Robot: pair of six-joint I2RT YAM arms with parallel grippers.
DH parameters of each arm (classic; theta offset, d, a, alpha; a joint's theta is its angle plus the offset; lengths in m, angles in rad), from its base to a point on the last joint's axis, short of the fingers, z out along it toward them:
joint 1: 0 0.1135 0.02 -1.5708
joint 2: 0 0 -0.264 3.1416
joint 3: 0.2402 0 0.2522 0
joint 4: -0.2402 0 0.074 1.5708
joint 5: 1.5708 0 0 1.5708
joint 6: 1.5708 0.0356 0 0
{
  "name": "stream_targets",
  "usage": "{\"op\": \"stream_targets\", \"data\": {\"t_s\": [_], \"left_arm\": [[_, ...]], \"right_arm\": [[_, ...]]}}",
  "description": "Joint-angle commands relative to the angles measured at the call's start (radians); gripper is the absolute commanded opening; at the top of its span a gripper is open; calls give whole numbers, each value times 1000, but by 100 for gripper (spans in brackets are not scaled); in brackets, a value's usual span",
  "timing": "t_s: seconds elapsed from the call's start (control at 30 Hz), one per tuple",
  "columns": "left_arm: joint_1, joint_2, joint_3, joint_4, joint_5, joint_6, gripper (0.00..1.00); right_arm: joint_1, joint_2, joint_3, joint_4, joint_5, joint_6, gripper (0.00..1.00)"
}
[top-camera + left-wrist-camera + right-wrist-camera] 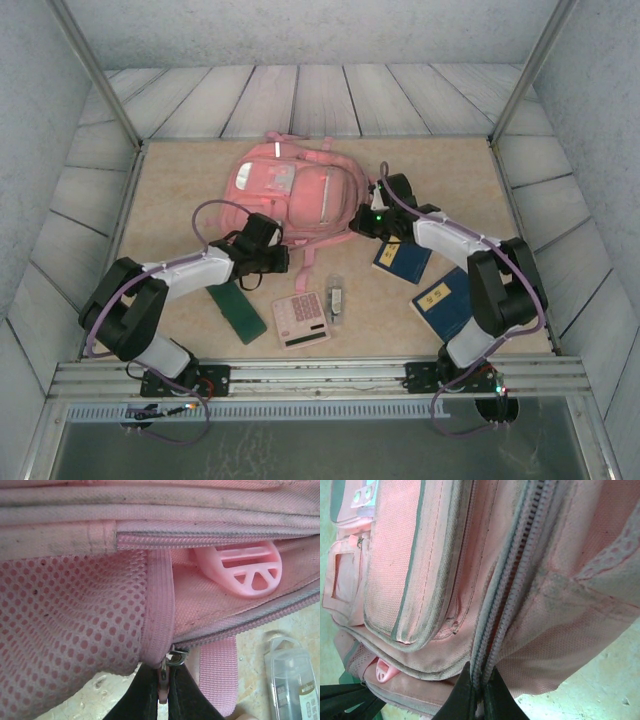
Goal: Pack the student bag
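Left claw [162,704]: pinching the zipper pull [163,684] of your student bag [295,185].
Right claw [477,697]: clamped on its zipper seam.
Bag: flat on bench [180,190].
Nearby: calculator [302,320], green notebook [236,312], clear case [337,300], blue books [402,262].

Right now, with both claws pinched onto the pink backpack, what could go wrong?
1. The left claw grips only the tiny zipper pull; it could slip free when tugged.
2. The right claw pinches the student bag at its zipper, so fabric might jam the teeth.
3. Dragging the bag could shove the blue book near it.
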Motion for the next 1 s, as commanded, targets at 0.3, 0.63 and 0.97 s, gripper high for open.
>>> {"op": "stream_targets", "data": {"t_s": [0.3,0.63,0.97], "left_arm": [[15,-107,-28,-54,64,115,44],[-51,-85,106,-7,174,235,61],[-180,282,461,15,173,247,56]], "right_arm": [[-52,-69,75,-260,62,-175,37],[-216,-234,-39,-347,167,-172,55],[-347,-232,-206,-234,233,-97,60]]}}
